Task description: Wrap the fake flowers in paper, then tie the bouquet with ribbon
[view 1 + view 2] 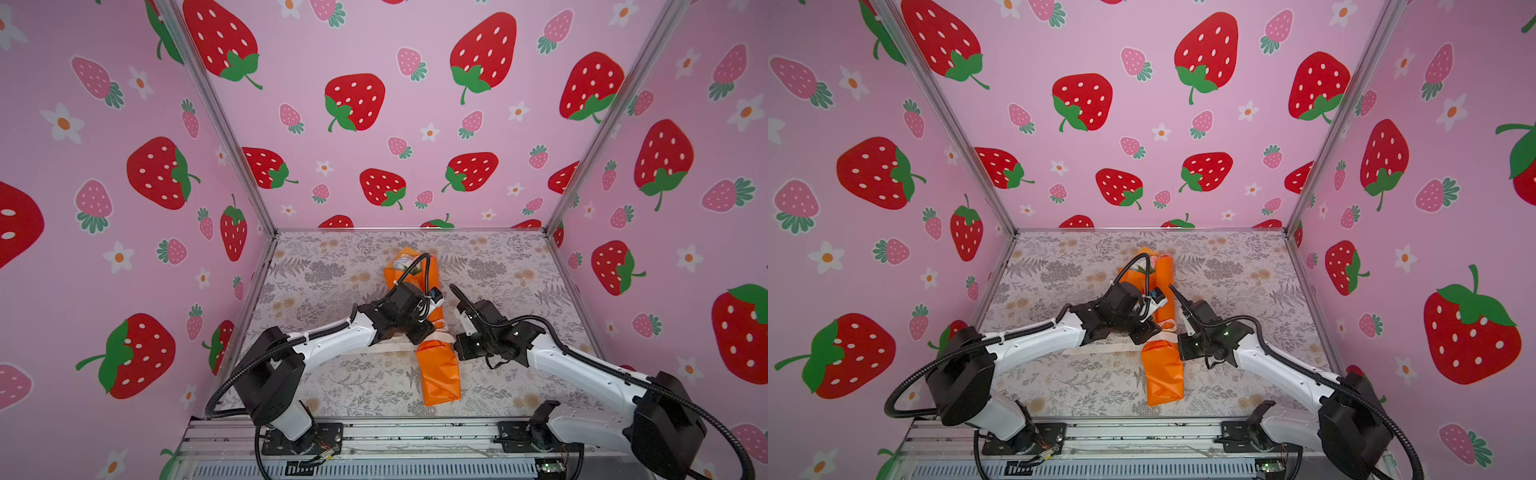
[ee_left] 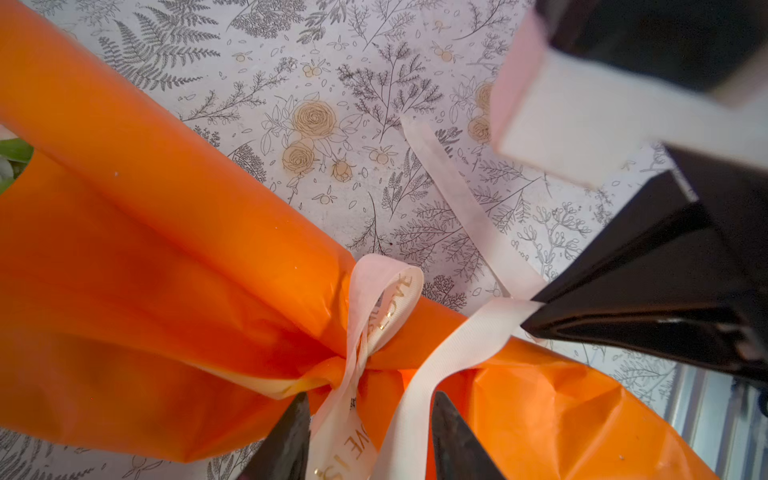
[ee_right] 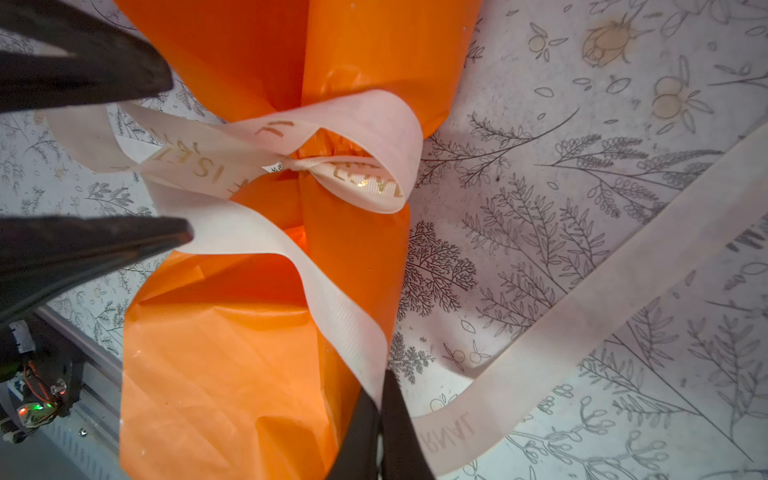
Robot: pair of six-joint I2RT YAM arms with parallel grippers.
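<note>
Right gripper pinches the ribbon tight; left gripper gapes open at the knot on the bouquet.

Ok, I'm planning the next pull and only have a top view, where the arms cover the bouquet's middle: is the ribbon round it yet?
Observer: Yes. The right wrist view shows the cream ribbon wrapped round the pinched waist of the orange-wrapped bouquet and crossed over itself there.
Operator: Does the right claw hold anything?
Observer: The right claw is shut on one strand of that ribbon.
Operator: And the left?
Observer: The left claw is open, with two ribbon strands running between its tips.
</note>
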